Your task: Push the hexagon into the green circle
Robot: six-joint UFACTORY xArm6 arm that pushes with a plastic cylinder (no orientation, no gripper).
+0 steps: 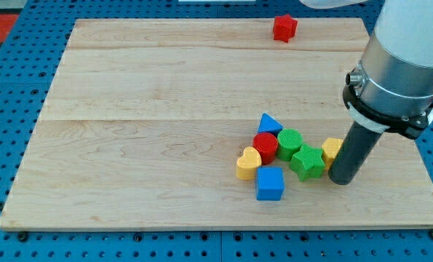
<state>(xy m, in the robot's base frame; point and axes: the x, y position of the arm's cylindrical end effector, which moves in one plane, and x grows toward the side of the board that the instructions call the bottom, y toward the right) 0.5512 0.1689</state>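
Observation:
A yellow hexagon [332, 149] lies at the view's lower right, partly hidden behind my rod. My tip [340, 180] rests on the board just right of and below it, touching or nearly touching it. A green star [308, 161] sits directly left of the hexagon. The green circle [290, 143] lies left of and above the star, next to a red circle [265, 147].
A blue triangle [269, 124] sits above the cluster, a yellow heart [248, 164] at its left and a blue cube [270, 183] below. A red block [284, 28] lies at the board's top edge. The board's right edge [420, 167] is close to my rod.

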